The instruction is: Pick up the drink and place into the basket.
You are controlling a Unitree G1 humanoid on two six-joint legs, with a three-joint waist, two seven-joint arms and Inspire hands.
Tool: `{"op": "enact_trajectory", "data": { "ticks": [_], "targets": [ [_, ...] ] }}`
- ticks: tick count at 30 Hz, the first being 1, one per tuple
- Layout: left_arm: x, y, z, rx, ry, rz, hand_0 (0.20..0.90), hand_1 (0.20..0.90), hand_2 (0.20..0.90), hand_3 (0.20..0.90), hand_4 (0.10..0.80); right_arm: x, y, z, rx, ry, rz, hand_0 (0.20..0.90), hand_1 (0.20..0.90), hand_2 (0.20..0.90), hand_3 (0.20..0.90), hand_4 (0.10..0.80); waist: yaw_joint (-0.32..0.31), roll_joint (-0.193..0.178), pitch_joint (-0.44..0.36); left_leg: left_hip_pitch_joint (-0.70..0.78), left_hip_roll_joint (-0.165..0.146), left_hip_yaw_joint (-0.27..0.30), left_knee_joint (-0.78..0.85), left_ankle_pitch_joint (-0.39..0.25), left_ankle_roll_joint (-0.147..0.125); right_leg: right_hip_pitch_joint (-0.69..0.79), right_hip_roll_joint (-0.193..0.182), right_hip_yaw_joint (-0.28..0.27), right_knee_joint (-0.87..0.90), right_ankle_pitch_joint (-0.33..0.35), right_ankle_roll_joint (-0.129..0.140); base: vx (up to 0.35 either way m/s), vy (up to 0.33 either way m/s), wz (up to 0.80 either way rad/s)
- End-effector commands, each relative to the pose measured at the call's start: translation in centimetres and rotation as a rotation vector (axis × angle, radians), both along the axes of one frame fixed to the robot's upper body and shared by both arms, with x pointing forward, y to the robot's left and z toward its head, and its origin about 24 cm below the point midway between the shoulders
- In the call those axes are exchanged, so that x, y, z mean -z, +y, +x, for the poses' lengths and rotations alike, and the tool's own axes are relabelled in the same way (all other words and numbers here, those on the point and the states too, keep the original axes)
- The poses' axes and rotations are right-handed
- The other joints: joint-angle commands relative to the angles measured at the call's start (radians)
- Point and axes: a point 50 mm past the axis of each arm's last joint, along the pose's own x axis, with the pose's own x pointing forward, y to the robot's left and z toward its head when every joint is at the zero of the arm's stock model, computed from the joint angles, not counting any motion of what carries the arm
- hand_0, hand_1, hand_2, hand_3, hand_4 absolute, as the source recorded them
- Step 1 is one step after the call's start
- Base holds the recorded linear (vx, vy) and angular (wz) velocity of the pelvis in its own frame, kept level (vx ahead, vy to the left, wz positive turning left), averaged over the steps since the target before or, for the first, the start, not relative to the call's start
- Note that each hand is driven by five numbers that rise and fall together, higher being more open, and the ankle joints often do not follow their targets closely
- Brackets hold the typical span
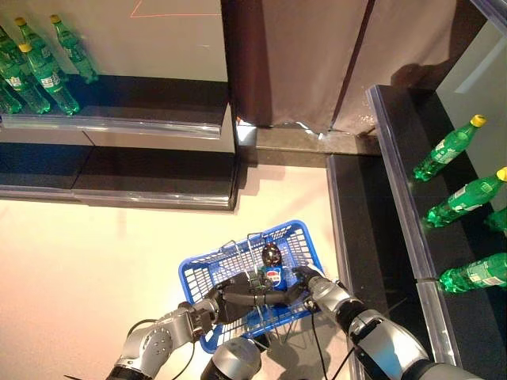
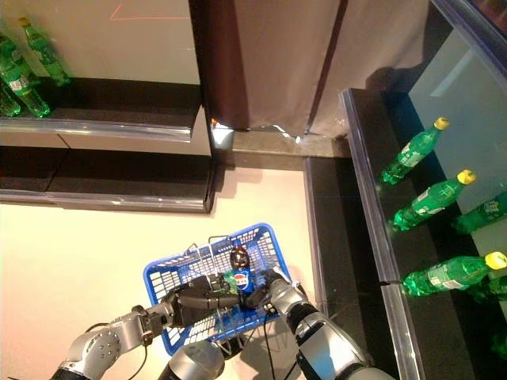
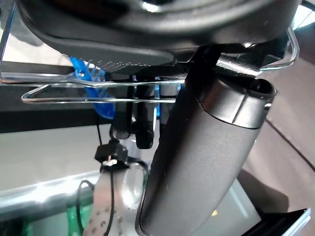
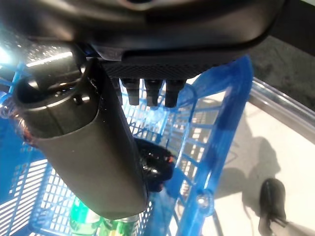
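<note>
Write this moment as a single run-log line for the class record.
stage: placing | dark cola bottle in blue basket | right hand open beside bottle | left hand at basket's wire handles | green bottles on side shelf

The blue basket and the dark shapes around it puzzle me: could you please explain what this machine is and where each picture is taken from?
This is a humanoid robot with two silver arms. The two wide pictures come from cameras in its head, looking down; the two close-ups come from a camera on each wrist, so a dark thumb fills them. The left robot hand appears to grip the wire handles of the blue basket. A dark drink bottle stands in the basket, and the right robot hand is beside it, seemingly open. Green bottles stand on shelves to both sides.
</note>
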Motion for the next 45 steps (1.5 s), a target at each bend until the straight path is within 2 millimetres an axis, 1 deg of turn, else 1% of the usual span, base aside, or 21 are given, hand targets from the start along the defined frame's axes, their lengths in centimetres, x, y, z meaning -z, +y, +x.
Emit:
{"op": "enact_trajectory", "data": {
  "ticks": [1, 4, 7, 9, 11, 13, 14, 15, 16, 17, 19, 20, 22, 23, 28, 30, 33, 36, 38, 39, 45],
  "targets": [
    [-10.4, -6.6, 0.0, 0.188, -0.425, -0.612, 0.3, 0.3, 0.3, 0.2, 0.1, -0.5, 2.3, 0.2, -0.096, -0.04, 0.013, 0.9, 0.9, 0.9, 0.9, 0.8, 0.01, 0.013, -0.205, -0.029, 0.015, 0.075, -0.055, 0.025, 0.031, 0.016, 0.012, 0.045, 0.042, 0.018, -0.009, -0.043, -0.02, -0.14],
    [-10.7, -6.2, 0.3, 0.146, -0.436, -0.599, 0.3, 0.3, 0.3, 0.2, 0.1, -1.1, 2.5, 0.7, -0.087, -0.103, 0.065, 0.9, 0.9, 0.9, 0.9, 0.8, -0.004, 0.009, -0.202, -0.024, 0.019, 0.091, -0.055, 0.021, 0.028, 0.016, 0.019, 0.061, 0.03, 0.026, -0.011, -0.043, -0.023, -0.15],
    [-10.2, -5.2, 0.9, 0.084, -0.441, -0.564, 0.3, 0.3, 0.3, 0.2, 0.1, -3.1, 3.8, 1.8, -0.087, -0.254, 0.169, 0.9, 0.9, 0.9, 0.9, 0.8, -0.022, 0.006, -0.199, -0.022, 0.024, 0.111, -0.055, 0.02, 0.027, 0.015, 0.023, 0.074, 0.017, 0.036, -0.013, -0.04, -0.012, -0.21],
    [-9.4, -4.1, 1.3, -0.001, -0.427, -0.543, 0.3, 0.3, 0.3, 0.2, 0.1, -5.7, 5.1, 2.5, -0.105, -0.392, 0.272, 0.9, 0.9, 0.9, 0.9, 0.8, -0.044, 0.004, -0.197, -0.021, 0.028, 0.131, -0.055, 0.017, 0.024, 0.009, 0.024, 0.086, 0.012, 0.04, -0.015, -0.059, 0.0, -0.21],
    [-8.2, -2.4, 1.6, -0.125, -0.424, -0.491, 0.3, 0.3, 0.3, 0.2, 0.1, -7.9, 5.2, 2.3, -0.123, -0.515, 0.371, 0.9, 0.9, 0.9, 0.9, 0.8, -0.075, 0.002, -0.197, -0.02, 0.032, 0.153, -0.055, 0.013, 0.023, -0.001, 0.025, 0.106, 0.008, 0.045, -0.012, -0.069, -0.001, -0.34],
    [-7.4, -1.1, 1.7, -0.224, -0.411, -0.45, 0.3, 0.3, 0.3, 0.2, 0.1, -9.0, 4.8, 2.0, -0.127, -0.581, 0.433, 0.9, 0.9, 0.9, 0.9, 0.8, -0.097, 0.001, -0.196, -0.018, 0.035, 0.169, -0.055, 0.009, 0.023, -0.009, 0.027, 0.123, 0.005, 0.05, -0.01, -0.063, -0.016, -0.41],
    [-6.1, 0.5, 1.7, -0.336, -0.403, -0.405, 0.3, 0.3, 0.3, 0.2, 0.1, -9.8, 3.9, 1.2, -0.156, -0.629, 0.482, 0.9, 0.9, 0.9, 0.9, 0.8, -0.128, -0.002, -0.197, -0.02, 0.038, 0.191, -0.055, 0.008, 0.024, -0.021, 0.027, 0.143, 0.002, 0.055, -0.007, -0.067, -0.02, -0.39],
    [-5.6, 1.3, 1.7, -0.382, -0.392, -0.397, 0.3, 0.3, 0.3, 0.2, 0.1, -10.0, 3.5, 0.8, -0.171, -0.641, 0.497, 0.9, 0.9, 0.9, 0.9, 0.8, -0.143, -0.003, -0.197, -0.02, 0.04, 0.202, -0.055, 0.007, 0.024, -0.027, 0.028, 0.153, 0.001, 0.056, -0.005, -0.066, -0.018, -0.34],
    [-4.3, 2.9, 1.6, -0.484, -0.365, -0.366, 0.3, 0.3, 0.3, 0.2, 0.1, -10.5, 2.6, -0.1, -0.197, -0.677, 0.528, 0.9, 0.9, 0.9, 0.9, 0.8, -0.174, -0.003, -0.197, -0.017, 0.047, 0.232, -0.055, 0.003, 0.024, -0.037, 0.032, 0.178, 0.001, 0.059, -0.003, -0.04, -0.018, -0.35],
    [-3.8, 3.5, 1.6, -0.534, -0.357, -0.344, 0.3, 0.3, 0.3, 0.2, 0.1, -10.6, 2.3, -0.4, -0.211, -0.688, 0.54, 0.9, 0.9, 0.9, 0.9, 0.8, -0.19, -0.004, -0.197, -0.015, 0.049, 0.247, -0.055, 0.0, 0.025, -0.041, 0.033, 0.19, 0.001, 0.06, -0.002, -0.036, -0.027, -0.73],
    [-2.1, 5.2, 1.4, -0.681, -0.314, -0.295, 0.3, 0.3, 0.3, 0.2, 0.1, -11.2, 1.2, -1.2, -0.229, -0.707, 0.599, 0.9, 0.9, 0.9, 0.9, 0.8, -0.236, -0.006, -0.198, -0.009, 0.058, 0.299, -0.055, -0.008, 0.026, -0.053, 0.041, 0.229, -0.003, 0.063, -0.002, -0.021, -0.031, -0.85],
    [-1.7, 5.7, 1.4, -0.717, -0.306, -0.282, 0.3, 0.3, 0.3, 0.2, 0.1, -11.3, 1.1, -1.4, -0.235, -0.708, 0.612, 0.9, 0.9, 0.9, 0.9, 0.8, -0.25, -0.008, -0.199, -0.006, 0.061, 0.313, -0.055, -0.01, 0.025, -0.056, 0.043, 0.24, -0.003, 0.064, -0.001, -0.014, -0.041, -0.72],
    [-0.1, 7.6, 0.9, -0.862, -0.266, -0.216, 0.3, 0.3, 0.3, 0.2, 0.1, -11.6, 0.2, -1.9, -0.243, -0.71, 0.66, 0.9, 0.9, 0.9, 0.9, 0.8, -0.299, -0.013, -0.196, 0.006, 0.07, 0.364, -0.055, -0.019, 0.026, -0.068, 0.055, 0.283, -0.003, 0.066, -0.003, -0.013, -0.051, -0.89],
    [0.1, 7.9, 0.8, -0.885, -0.257, -0.204, 0.3, 0.3, 0.3, 0.2, 0.1, -11.6, 0.0, -2.1, -0.242, -0.711, 0.664, 0.9, 0.9, 0.9, 0.9, 0.8, -0.306, -0.013, -0.195, 0.008, 0.071, 0.375, -0.055, -0.021, 0.027, -0.07, 0.057, 0.292, -0.003, 0.067, -0.004, -0.01, -0.049, -0.82],
    [2.7, 10.5, -0.9, -1.091, -0.168, -0.128, 0.3, 0.3, 0.3, 0.2, 0.1, -12.1, -1.6, -3.1, -0.263, -0.738, 0.688, 0.9, 0.9, 0.9, 0.9, 0.8, -0.387, -0.014, -0.183, 0.029, 0.082, 0.456, -0.04, -0.044, 0.033, -0.08, 0.074, 0.35, 0.005, 0.063, -0.012, -0.003, -0.039, -0.51],
    [3.6, 10.8, -1.4, -1.128, -0.13, -0.117, 0.3, 0.3, 0.3, 0.2, 0.1, -11.9, -1.9, -3.3, -0.244, -0.732, 0.712, 0.9, 0.9, 0.9, 0.9, 0.8, -0.407, -0.013, -0.18, 0.033, 0.083, 0.472, -0.037, -0.05, 0.034, -0.082, 0.079, 0.363, 0.006, 0.062, -0.016, 0.001, -0.034, -0.39],
    [5.1, 11.5, -2.4, -1.198, -0.074, -0.101, 0.3, 0.3, 0.3, 0.2, 0.1, -11.4, -2.5, -3.9, -0.188, -0.692, 0.808, 0.9, 0.9, 0.9, 0.9, 0.8, -0.443, -0.013, -0.178, 0.043, 0.084, 0.5, -0.032, -0.063, 0.036, -0.084, 0.087, 0.385, 0.006, 0.06, -0.019, 0.007, -0.035, -0.35],
    [6.3, 12.0, -3.3, -1.258, -0.014, -0.108, 0.3, 0.3, 0.3, 0.2, 0.1, -10.1, -2.8, -4.8, -0.143, -0.601, 0.904, 0.9, 0.9, 0.9, 0.9, 0.8, -0.48, -0.014, -0.183, 0.047, 0.085, 0.524, -0.026, -0.075, 0.034, -0.09, 0.094, 0.407, 0.005, 0.059, -0.021, 0.007, -0.03, -0.25],
    [6.8, 12.2, -3.6, -1.297, 0.023, -0.113, 0.3, 0.3, 0.3, 0.2, 0.1, -8.8, -2.8, -5.5, -0.133, -0.515, 0.919, 0.9, 0.9, 0.9, 0.9, 0.8, -0.501, -0.016, -0.189, 0.046, 0.085, 0.535, -0.017, -0.083, 0.032, -0.095, 0.098, 0.422, 0.005, 0.058, -0.022, 0.009, -0.026, -0.2],
    [7.2, 12.3, -3.8, -1.313, 0.049, -0.103, 0.3, 0.3, 0.3, 0.2, 0.1, -7.7, -2.9, -6.0, -0.128, -0.462, 0.885, 0.9, 0.9, 0.9, 0.9, 0.8, -0.512, -0.018, -0.193, 0.045, 0.085, 0.542, -0.01, -0.089, 0.03, -0.096, 0.101, 0.43, 0.004, 0.057, -0.023, 0.021, -0.023, -0.2],
    [8.7, 11.8, -4.8, -1.34, 0.134, -0.098, 0.3, 0.3, 0.3, 0.2, 0.1, -3.1, -4.8, -8.1, -0.018, -0.272, 0.764, 0.9, 0.9, 0.9, 0.9, 0.8, -0.539, -0.025, -0.209, 0.046, 0.084, 0.553, 0.003, -0.103, 0.024, -0.097, 0.111, 0.449, -0.003, 0.055, -0.028, 0.034, -0.013, -0.19]
  ]
}}
